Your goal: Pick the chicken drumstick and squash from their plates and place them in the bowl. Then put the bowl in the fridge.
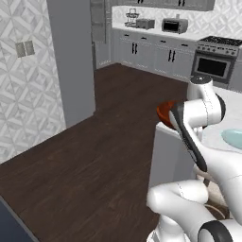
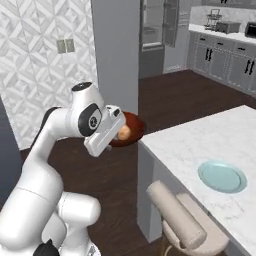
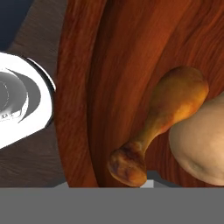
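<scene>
Bowl (image 2: 131, 131) is the thing in hand: reddish-brown, wide and shallow, it sits at the middle left of the right base view, clear of the counter's edge and carried at the end of the arm. The gripper (image 2: 120, 137) is narrowly closed, and it seems to be pinching the bowl's rim, though the fingertips themselves are hidden. In the hand view the chicken drumstick (image 3: 164, 120) lies inside, bone end toward the lower middle of the frame, touching the squash (image 3: 203, 142) at the right edge.

I judge the bowl stiff and fairly light, but a grip on one side of the rim leaves it prone to tipping. The squash is round and would roll, so the bowl should stay level. The rim is the only sensible hold.

Outward, the white marble counter (image 2: 210, 140) fills the lower right of the right base view, with one pale blue-green plate (image 2: 222, 176) lying bare on it. Dark wood floor (image 1: 85, 160) spreads across the left base view. The fridge (image 2: 157, 30), its door open, stands at the top middle, well apart from the bowl.
</scene>
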